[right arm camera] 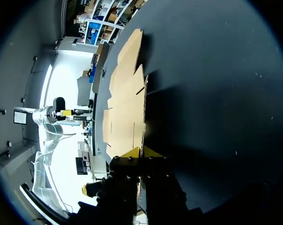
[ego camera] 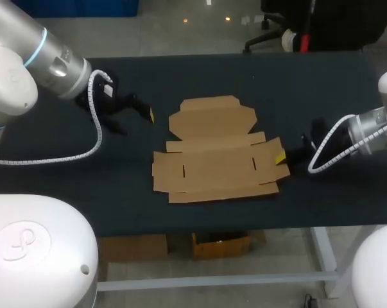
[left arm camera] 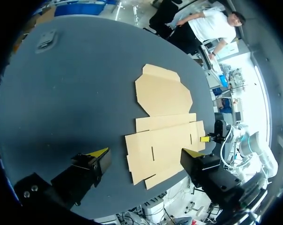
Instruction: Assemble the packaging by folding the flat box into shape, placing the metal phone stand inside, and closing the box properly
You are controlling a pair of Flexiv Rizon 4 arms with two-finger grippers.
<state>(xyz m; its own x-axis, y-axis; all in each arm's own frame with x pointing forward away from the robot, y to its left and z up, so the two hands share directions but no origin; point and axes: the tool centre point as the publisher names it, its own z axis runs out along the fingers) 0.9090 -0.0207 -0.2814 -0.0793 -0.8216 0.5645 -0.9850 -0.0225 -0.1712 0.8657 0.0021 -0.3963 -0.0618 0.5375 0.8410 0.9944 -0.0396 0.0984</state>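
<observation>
Cardboard of the flat box [ego camera: 215, 154] lay unfolded in the middle of the table [ego camera: 84, 189], every panel down but the right-hand flap, which was lifted a little, and no wall raised. The right gripper [ego camera: 280, 157] sat at the blank's right-hand flap. In its own wrist view its fingers [right arm camera: 132, 153] stood nearly together with the flap's edge running in between them, apparently pinching it. The left gripper [ego camera: 135, 120] hung off the box's left side, apart from it, fingers [left arm camera: 98, 153] spread wide and holding nothing. A small grey object [left arm camera: 45, 41] lay near a far corner of the table. It was possibly the metal phone stand, but too small to tell.

Risks as judged:
- The pinch looked shallow, on the edge only. A lift could have let the flap slide out of the yellow tips.
- Nothing pinned the blank. A pull on one flap could have dragged or swung the whole sheet across the table instead of bending it at the score, since the left arm was not bearing down on it.
- A bend started off the crease could have buckled the panel or torn it at a slot.
- The stand, if that was it, sat well apart from the box, so fetching it meant a long reach.
</observation>
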